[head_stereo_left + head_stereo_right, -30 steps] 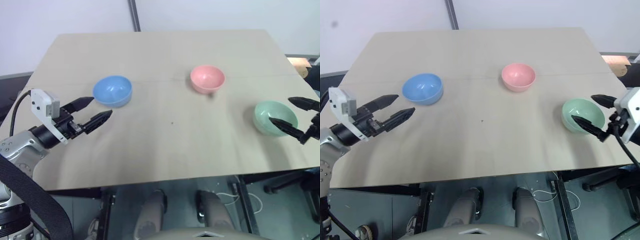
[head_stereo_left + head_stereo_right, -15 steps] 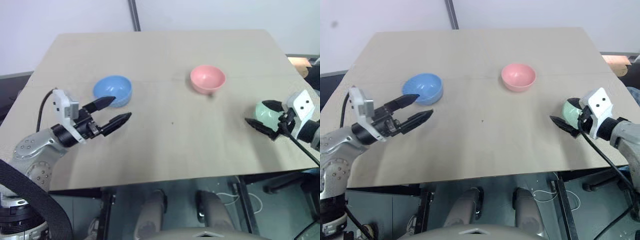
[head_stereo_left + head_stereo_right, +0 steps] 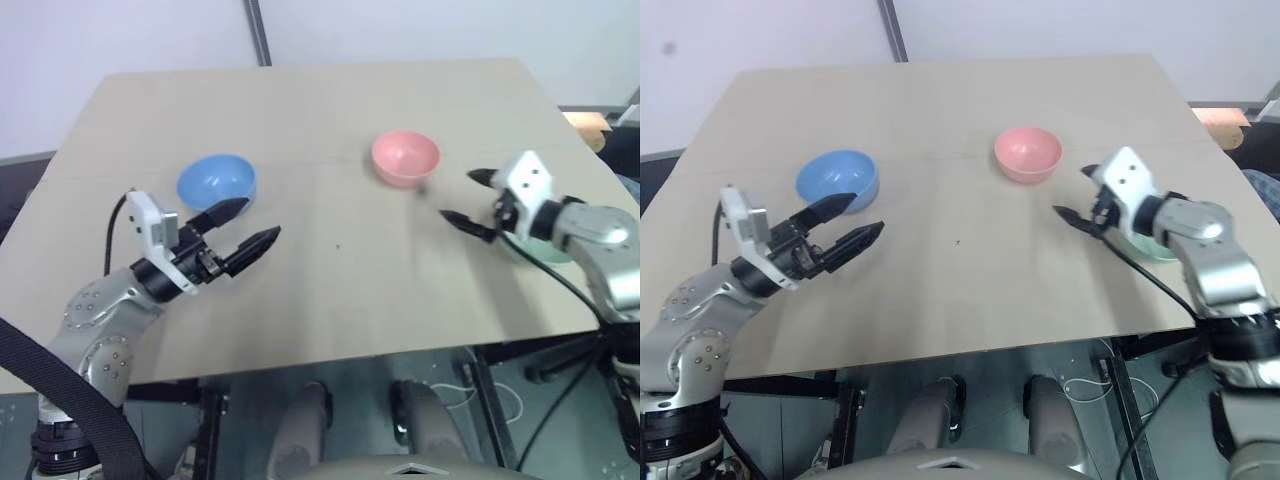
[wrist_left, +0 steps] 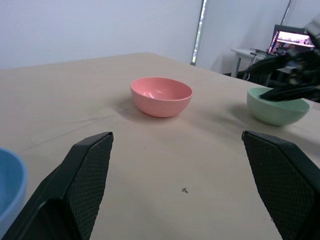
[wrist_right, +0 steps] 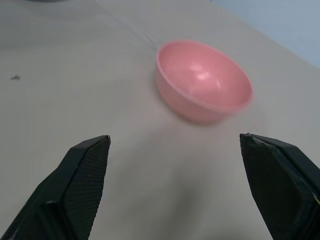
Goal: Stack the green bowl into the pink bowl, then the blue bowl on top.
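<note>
Three bowls stand apart on the tan table [image 3: 340, 300]. The blue bowl [image 3: 216, 182] is at the left, the pink bowl [image 3: 405, 158] at the middle back, and the green bowl [image 4: 277, 111] at the right, largely hidden in the eye views behind my right hand. My left gripper [image 3: 258, 222] hovers open and empty just in front of the blue bowl, pointing right. Open and empty too, my right gripper [image 3: 460, 196] hangs between the green and pink bowls, pointing at the pink bowl [image 5: 202, 82].
A dark pole [image 3: 258, 30] rises behind the table's far edge. Beyond the right edge a desk with a lit screen [image 4: 292, 40] stands. A small dark speck [image 3: 338, 244] marks the table's middle.
My right gripper has swung left and forward, from around the green bowl to the gap between it and the pink bowl. The left gripper has drifted a little right. Neither took anything.
</note>
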Motion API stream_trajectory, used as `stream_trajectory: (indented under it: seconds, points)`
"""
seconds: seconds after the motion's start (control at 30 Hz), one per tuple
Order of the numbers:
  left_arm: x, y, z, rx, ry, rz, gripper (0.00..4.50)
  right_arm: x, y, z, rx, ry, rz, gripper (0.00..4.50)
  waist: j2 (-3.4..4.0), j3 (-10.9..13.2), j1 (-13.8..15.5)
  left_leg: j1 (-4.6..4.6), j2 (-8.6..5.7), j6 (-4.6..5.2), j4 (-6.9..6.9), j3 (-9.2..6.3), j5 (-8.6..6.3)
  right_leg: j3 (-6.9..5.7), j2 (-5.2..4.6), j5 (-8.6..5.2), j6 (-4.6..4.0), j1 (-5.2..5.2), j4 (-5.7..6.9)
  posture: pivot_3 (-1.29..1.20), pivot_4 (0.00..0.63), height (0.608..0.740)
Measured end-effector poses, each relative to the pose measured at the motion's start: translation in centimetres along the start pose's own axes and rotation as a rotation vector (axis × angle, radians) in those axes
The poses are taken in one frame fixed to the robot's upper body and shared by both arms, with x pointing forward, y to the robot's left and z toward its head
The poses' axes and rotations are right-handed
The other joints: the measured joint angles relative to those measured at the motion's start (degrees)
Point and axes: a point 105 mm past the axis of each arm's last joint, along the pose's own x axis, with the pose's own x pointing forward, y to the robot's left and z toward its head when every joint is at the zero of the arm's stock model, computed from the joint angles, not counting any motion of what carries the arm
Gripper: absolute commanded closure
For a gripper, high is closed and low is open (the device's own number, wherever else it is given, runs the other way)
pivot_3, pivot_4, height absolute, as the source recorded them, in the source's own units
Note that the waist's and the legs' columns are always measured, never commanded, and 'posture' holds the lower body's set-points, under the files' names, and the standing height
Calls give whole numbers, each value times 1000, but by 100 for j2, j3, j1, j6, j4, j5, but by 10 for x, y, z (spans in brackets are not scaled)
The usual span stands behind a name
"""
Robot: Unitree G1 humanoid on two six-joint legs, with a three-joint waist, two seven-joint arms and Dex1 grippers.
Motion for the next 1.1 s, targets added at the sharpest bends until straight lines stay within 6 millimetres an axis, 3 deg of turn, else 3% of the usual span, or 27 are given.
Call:
stream_trajectory:
  seconds: [0.2,0.43,0.53,0.8,1.1]
  points:
    - [-13,-4,-1,26,18,69,145,66,0,-12,-139,53,116,0,0,4,-9,-6,-5,-1,-9,0,0,4,-2,14,-24,-6,-9,0,150,740]
    - [-35,-9,-1,50,45,169,145,94,-15,-23,-227,144,86,0,2,7,-1,-5,-8,-2,-14,-5,0,3,-2,15,-27,-6,-11,0,150,740]
    - [-41,-14,-1,49,46,191,0,97,-16,-25,-259,165,73,789,3,8,-9,-3,-8,-2,-15,-5,0,4,-1,15,-27,-6,-7,0,150,740]
    - [-46,-19,0,59,44,221,0,101,-9,-29,-333,185,100,4477,6,9,-19,4,-7,-4,-14,-3,1,8,2,14,-28,-9,12,0,150,740]
    - [-45,-17,3,69,21,230,0,105,-9,-14,-493,138,91,4477,7,10,-26,4,-7,-6,-12,-2,3,11,4,14,-28,-15,21,0,150,740]
